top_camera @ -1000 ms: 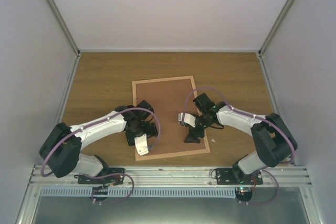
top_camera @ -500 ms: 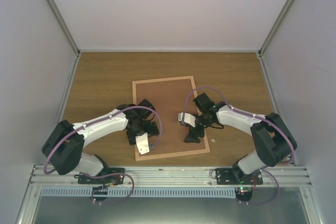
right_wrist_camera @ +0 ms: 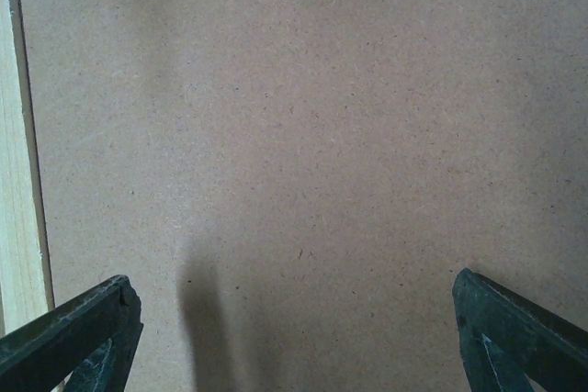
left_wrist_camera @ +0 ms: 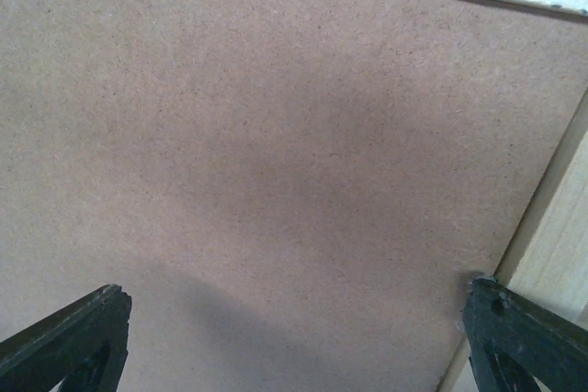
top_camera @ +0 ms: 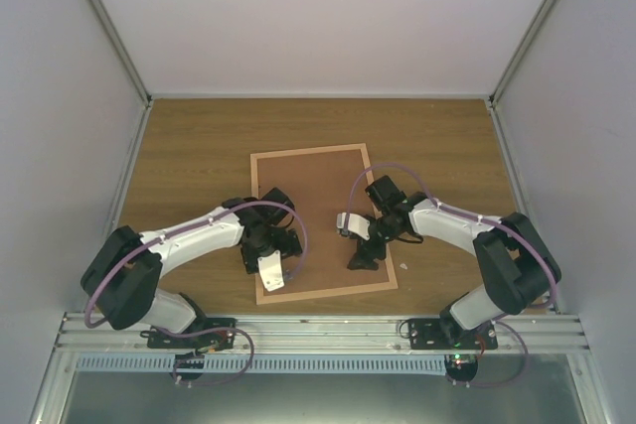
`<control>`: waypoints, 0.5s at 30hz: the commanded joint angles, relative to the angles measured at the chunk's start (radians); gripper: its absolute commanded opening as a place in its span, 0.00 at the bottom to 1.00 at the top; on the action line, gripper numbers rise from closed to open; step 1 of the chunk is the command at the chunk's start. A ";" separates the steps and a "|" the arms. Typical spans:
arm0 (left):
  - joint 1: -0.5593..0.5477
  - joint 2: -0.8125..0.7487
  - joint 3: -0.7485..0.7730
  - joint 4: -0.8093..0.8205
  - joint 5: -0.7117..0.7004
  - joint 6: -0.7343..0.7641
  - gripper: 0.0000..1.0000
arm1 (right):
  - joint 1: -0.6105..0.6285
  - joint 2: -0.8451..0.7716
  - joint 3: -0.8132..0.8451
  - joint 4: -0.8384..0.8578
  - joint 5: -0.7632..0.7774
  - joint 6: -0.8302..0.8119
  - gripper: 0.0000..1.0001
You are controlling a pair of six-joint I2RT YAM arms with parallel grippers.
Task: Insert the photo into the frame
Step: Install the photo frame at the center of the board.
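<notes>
The frame (top_camera: pixel 308 151) lay flat in the middle of the desk (top_camera: pixel 189 156), its brown backing board (top_camera: pixel 318 196) facing up under both hands. The left hand (left_wrist_camera: pixel 294 298) hung released over the board's near left corner. The right hand (right_wrist_camera: pixel 294 289), also released, hung by the right rail. Both pointed downward.

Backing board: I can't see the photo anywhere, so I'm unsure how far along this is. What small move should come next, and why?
Probably press gently down on the backing board to seat it. It lies inside the frame, and the left gripper and right gripper both hang open close over it, holding nothing. Whether the photo is underneath cannot be seen.
</notes>
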 commanded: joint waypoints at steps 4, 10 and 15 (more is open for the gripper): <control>-0.020 0.019 -0.084 0.099 -0.042 0.072 0.98 | -0.003 0.055 -0.023 -0.011 0.050 0.019 0.93; -0.030 0.021 -0.158 0.157 -0.093 0.063 0.96 | -0.003 0.054 -0.023 -0.013 0.049 0.016 0.93; -0.024 -0.033 -0.218 0.169 -0.109 0.065 0.95 | -0.003 0.055 -0.025 -0.015 0.049 0.016 0.93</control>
